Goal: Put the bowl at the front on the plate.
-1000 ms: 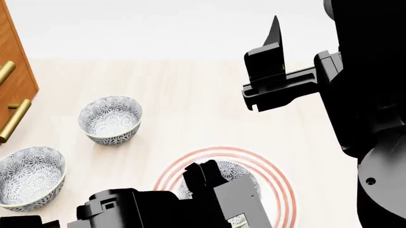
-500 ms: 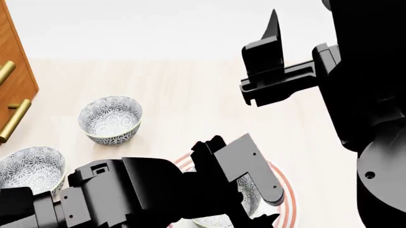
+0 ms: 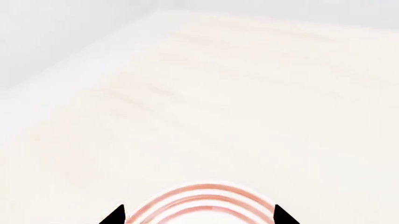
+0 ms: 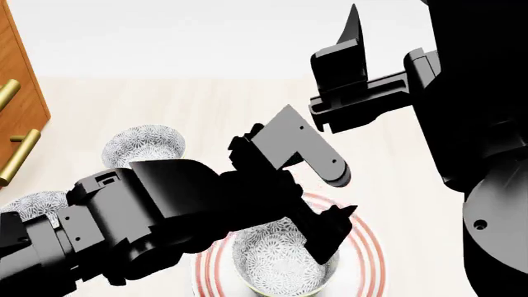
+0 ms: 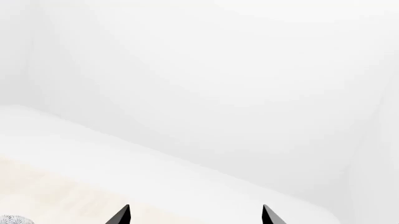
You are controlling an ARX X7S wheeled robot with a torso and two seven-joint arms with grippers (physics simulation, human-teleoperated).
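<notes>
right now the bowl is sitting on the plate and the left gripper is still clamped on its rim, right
Not quite. The bowl does sit on the plate, but the left gripper is not on its rim: the head view shows it raised above the bowl with its fingers spread and nothing between them. The left wrist view agrees, showing only the plate's red rings between its open fingertips.

Both arms matte black, blocky angular housings. Left gripper (image 4: pixel 330 204): grey flat plate, small screw holes. Right gripper (image 4: pixel 350 80): black, pointed fingertip.
</notes>
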